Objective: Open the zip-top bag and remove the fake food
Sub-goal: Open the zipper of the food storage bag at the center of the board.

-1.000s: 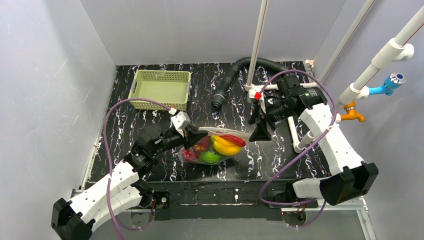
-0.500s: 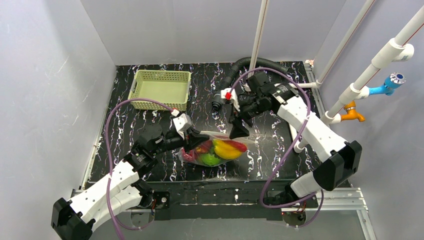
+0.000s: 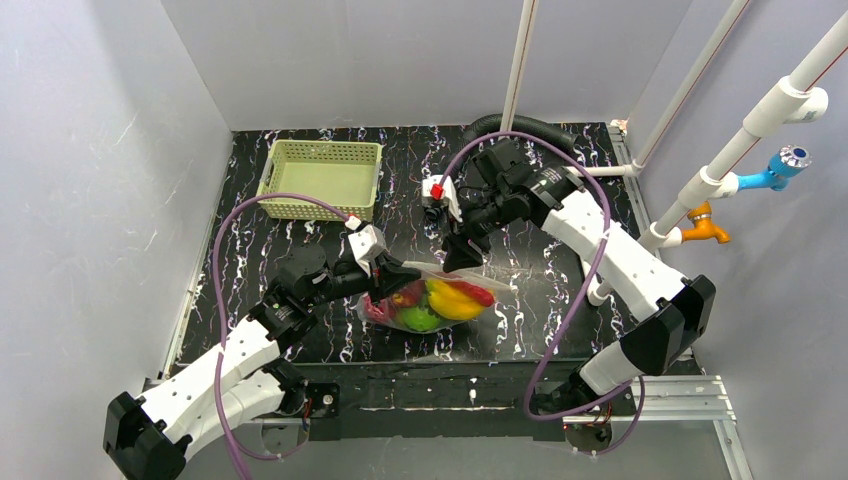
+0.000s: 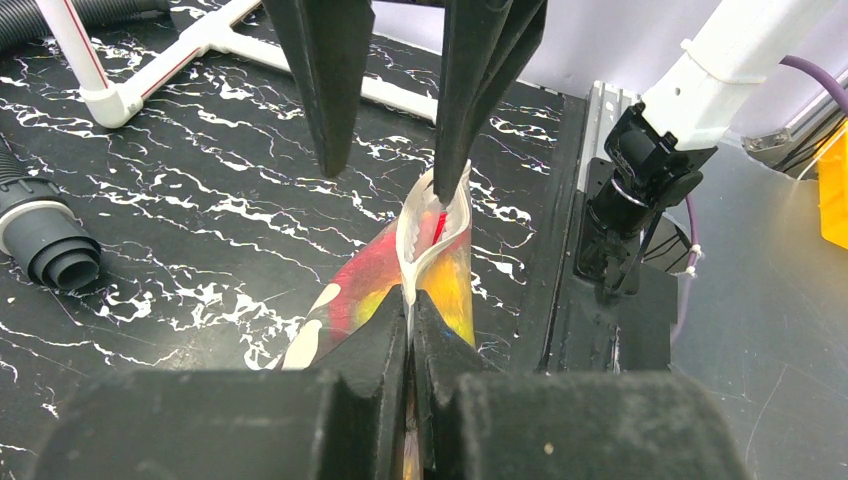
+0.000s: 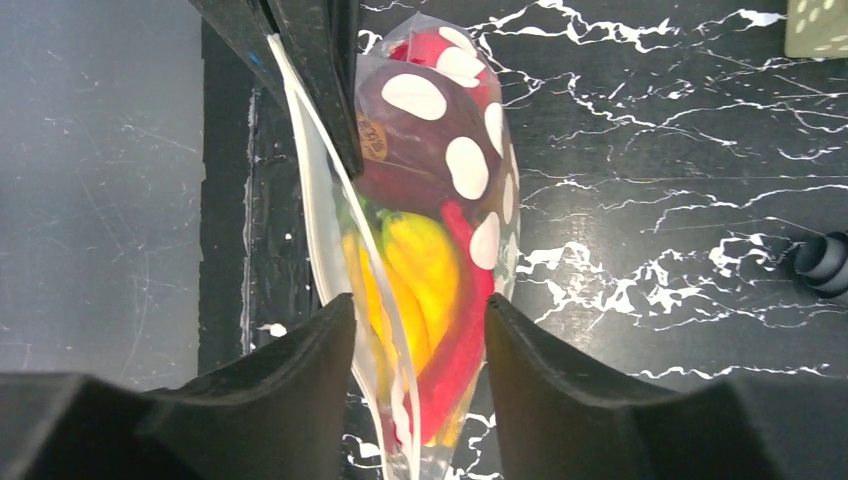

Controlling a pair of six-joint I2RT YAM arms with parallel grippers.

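The zip-top bag (image 3: 432, 298), clear with white oval spots, lies mid-table with its zip strip (image 4: 432, 222) raised. Through it shows the fake food: a yellow banana (image 5: 425, 268), a red chili (image 5: 468, 335), a dark purple piece (image 5: 410, 145) and a green piece (image 3: 421, 316). My left gripper (image 4: 411, 300) is shut on the bag's zip edge at its left end. My right gripper (image 5: 418, 322) hangs over the middle of the bag's zip edge, open. One finger is at the bag's open mouth, the other outside it.
A pale green lattice basket (image 3: 322, 178) stands at the back left. A black corrugated hose (image 3: 478, 135) ends near the right arm, beside a white pipe frame (image 4: 150, 85). Pipes with taps (image 3: 772, 172) run along the right wall.
My right arm has swung left from the back right and come over the bag, its jaws narrowing. The left gripper has kept its hold on the bag's edge.
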